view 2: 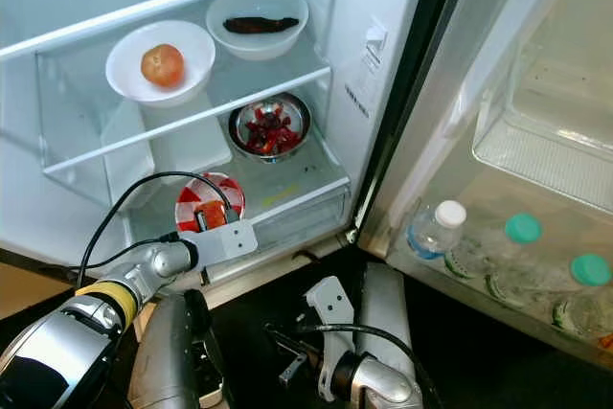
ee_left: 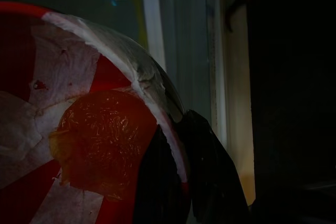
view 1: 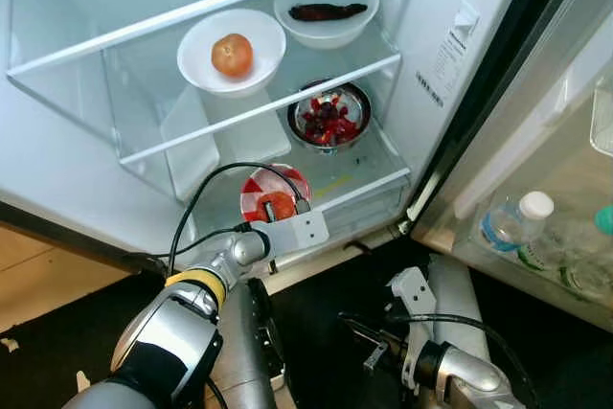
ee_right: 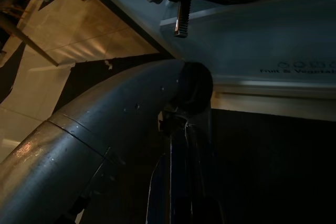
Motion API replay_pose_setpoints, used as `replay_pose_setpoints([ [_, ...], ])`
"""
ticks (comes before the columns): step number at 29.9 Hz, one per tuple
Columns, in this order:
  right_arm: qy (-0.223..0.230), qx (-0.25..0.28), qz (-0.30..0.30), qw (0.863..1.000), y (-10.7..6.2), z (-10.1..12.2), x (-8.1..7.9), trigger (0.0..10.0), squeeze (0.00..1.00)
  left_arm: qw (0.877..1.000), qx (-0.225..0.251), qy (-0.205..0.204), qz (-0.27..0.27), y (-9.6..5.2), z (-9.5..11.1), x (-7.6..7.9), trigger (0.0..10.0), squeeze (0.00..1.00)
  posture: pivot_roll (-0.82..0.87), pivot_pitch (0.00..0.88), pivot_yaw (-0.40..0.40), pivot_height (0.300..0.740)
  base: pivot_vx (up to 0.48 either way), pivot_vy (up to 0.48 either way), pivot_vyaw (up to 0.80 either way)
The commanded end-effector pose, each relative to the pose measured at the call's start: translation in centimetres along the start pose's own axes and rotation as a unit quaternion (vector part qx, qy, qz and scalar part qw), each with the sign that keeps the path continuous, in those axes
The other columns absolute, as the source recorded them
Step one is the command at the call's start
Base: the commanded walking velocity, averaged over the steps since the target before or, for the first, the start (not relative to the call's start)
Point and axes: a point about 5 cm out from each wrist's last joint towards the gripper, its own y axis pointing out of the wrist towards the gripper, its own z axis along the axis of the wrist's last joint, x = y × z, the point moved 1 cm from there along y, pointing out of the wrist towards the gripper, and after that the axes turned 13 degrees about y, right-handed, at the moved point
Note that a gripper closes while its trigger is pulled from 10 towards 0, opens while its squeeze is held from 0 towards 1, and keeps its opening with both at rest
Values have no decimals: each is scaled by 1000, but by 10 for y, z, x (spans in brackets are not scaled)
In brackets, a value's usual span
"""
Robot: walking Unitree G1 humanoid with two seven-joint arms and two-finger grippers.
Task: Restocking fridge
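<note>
Hanging idle near the floor, the right gripper [view 1: 369, 356] has its fingers together, empty. Above it, the left gripper [view 1: 284, 210] pinches the rim of a red-and-white bowl [view 1: 263, 189] holding a tomato [view 1: 279, 205], evidently setting it on the fridge's lowest shelf [view 1: 369, 174]. Beyond sit a metal bowl [view 1: 330, 114] and two white bowls [view 1: 230, 50].

Tan floor [view 1: 38, 275] lies at the left, and dark floor [view 1: 326, 323] spreads below the fridge [view 1: 57, 170], with a small white scrap [view 1: 8, 343] on it. On a glass shelf, a white bowl [view 1: 196, 64] holds a tomato [view 1: 232, 55]. Just beside it, another white bowl [view 1: 326, 37] holds a dark, long piece of food [view 1: 328, 11]. One shelf lower, a steel bowl [view 1: 295, 117] holds red pieces [view 1: 328, 120]. In the door rack stand a white-capped bottle [view 2: 433, 229] and two teal-capped ones [view 2: 522, 229].
</note>
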Motion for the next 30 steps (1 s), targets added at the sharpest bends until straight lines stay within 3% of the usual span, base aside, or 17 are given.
replay_pose_setpoints([
  [1, 14, -2, -1, 1000, -2, -3, -4, 10000, 0, 1000, -12, 13, -11, -3, -8, 1, 10000, 0, -146, 441, 93, 413, 0, 0, 0],
  [5, 15, 7, 2, 1000, -3, 2, -9, 10000, 0, 1000, -15, 18, -1, -3, -7, -6, 10000, 0, -150, 446, 92, 413, 0, 0, 0],
  [6, 11, 15, 9, 1000, -4, 8, -15, 10000, 0, 999, -23, 22, 14, -4, -9, -16, 10000, 0, -154, 456, 92, 413, 0, 0, 0],
  [8, 7, 19, 11, 1000, -4, 11, -18, 10000, 0, 999, -27, 28, 23, -5, -9, -24, 10000, 0, -155, 459, 93, 413, 0, 0, 0],
  [15, 4, 22, 11, 1000, -5, 16, -24, 10000, 0, 997, -42, 38, 52, -8, -12, -40, 10000, 0, -160, 471, 97, 413, 0, 0, 0],
  [26, 1, 27, 9, 1000, -8, 23, -32, 10000, 0, 996, -50, 30, 63, -10, -12, -53, 10000, 0, -186, 492, 95, 413, 0, 0, 0],
  [27, 1, 27, 8, 1000, -9, 24, -32, 10000, 0, 997, -49, 26, 62, -9, -11, -54, 10000, 169, -189, 494, 95, 413, 0, 0, 0],
  [28, 1, 28, 7, 1000, -9, 25, -33, 10000, 0, 996, -51, 26, 62, -9, -11, -54, 10000, 1000, -193, 496, 96, 413, 0, 0, 0],
  [30, 1, 28, 6, 1000, -10, 25, -33, 10000, 0, 996, -52, 27, 63, -9, -11, -55, 10000, 1000, -194, 497, 96, 413, 0, 0, 0],
])
